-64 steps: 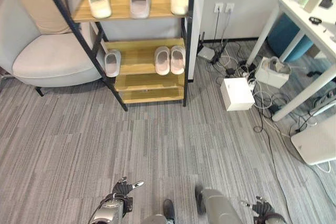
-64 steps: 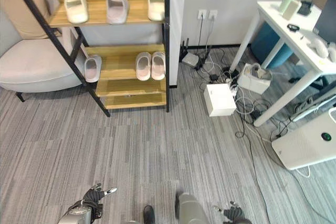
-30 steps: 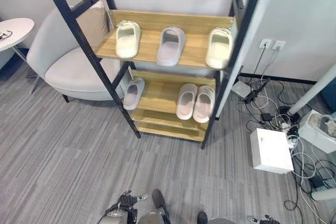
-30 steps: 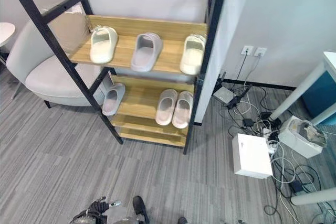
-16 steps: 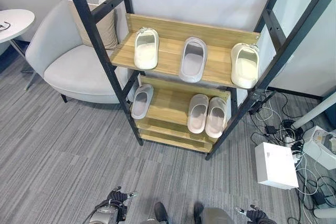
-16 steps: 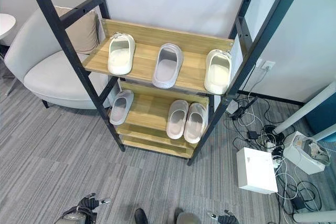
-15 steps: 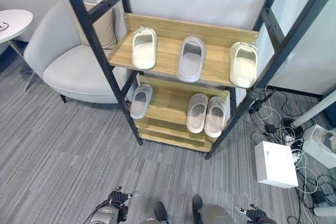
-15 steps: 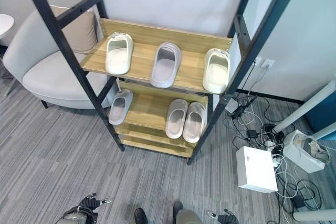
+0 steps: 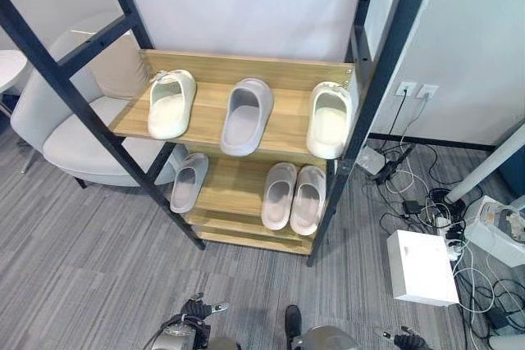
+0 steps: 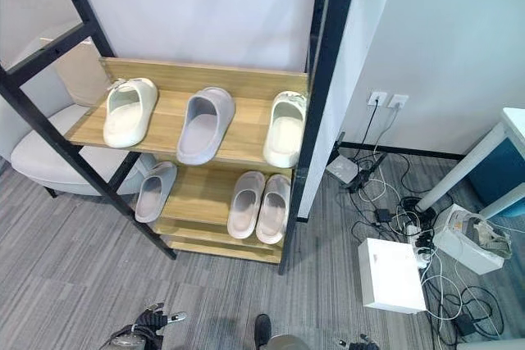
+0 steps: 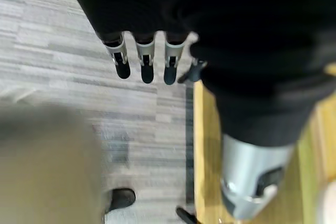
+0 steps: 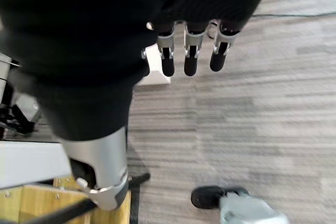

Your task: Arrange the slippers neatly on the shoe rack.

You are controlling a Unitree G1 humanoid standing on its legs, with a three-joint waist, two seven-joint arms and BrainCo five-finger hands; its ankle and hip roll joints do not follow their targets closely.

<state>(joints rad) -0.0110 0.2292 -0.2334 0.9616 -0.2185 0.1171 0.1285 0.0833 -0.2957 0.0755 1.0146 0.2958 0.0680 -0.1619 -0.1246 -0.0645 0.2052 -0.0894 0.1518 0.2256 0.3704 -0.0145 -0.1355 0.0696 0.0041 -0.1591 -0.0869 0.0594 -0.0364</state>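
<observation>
1. The left hand [image 9: 199, 311] is hanging low at the near edge of the head view, over the grey striped carpet floor [image 9: 98, 276]; in its wrist view its silver fingers [image 11: 143, 61] are extending straight and loose, gripping nothing.
2. The right hand [image 9: 404, 338] is showing at the bottom right of the head view, well apart from the rack; its own wrist view has the fingers [image 12: 190, 56] pointing out straight over the carpet, empty.
3. The black-framed wooden shoe rack [image 9: 287, 125] is standing ahead against the white wall, with six slippers lying on it.
4. On the upper shelf, a cream-white slipper [image 9: 171, 103] is sitting at the left end, a pale grey slipper [image 9: 243, 115] in the middle and a second cream-white slipper [image 9: 330, 119] at the right end, beside the black upright; the three are lying apart from one another.
5. On the lower shelf, a lone grey slipper [image 9: 189, 181] is resting at the left edge, while a pale pink pair of slippers [image 9: 294, 197] is lying side by side, touching, toward the right.
6. A light grey upholstered armchair [image 9: 61, 137] is standing left of the rack.
7. A white rectangular box [image 9: 421, 266] is lying among cables [image 9: 426, 202] on the floor to the right.
</observation>
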